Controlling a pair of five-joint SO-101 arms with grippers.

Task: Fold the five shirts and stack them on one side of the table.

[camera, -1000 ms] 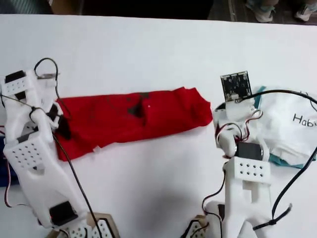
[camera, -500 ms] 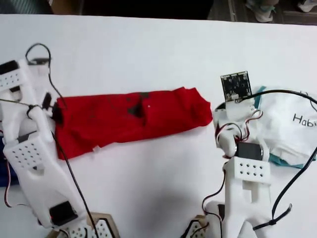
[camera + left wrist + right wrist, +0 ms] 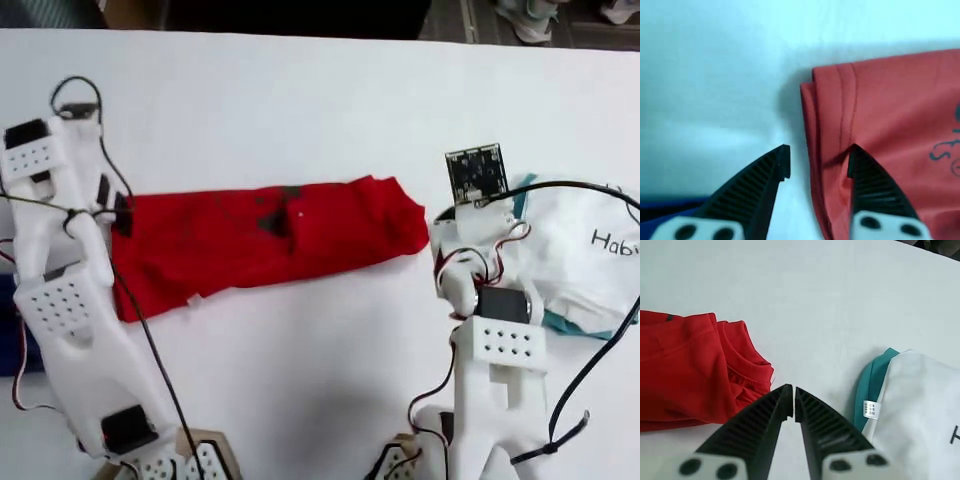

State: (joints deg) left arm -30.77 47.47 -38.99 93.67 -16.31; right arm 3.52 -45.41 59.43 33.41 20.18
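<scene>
Straddling the folded edge of the red shirt (image 3: 890, 120), left hand (image 3: 818, 151) spread wide, empty; right hand (image 3: 793, 392) practically shut, empty.

Dark lettering (image 3: 612, 241) on the white shirt (image 3: 575, 275), right edge of the high view, cut off by the frame. Small tag (image 3: 869, 409) at its teal collar (image 3: 867, 385): print too small to read. The red shirt (image 3: 230, 250) has a dark graphic, with dark script lettering beside it.
</scene>
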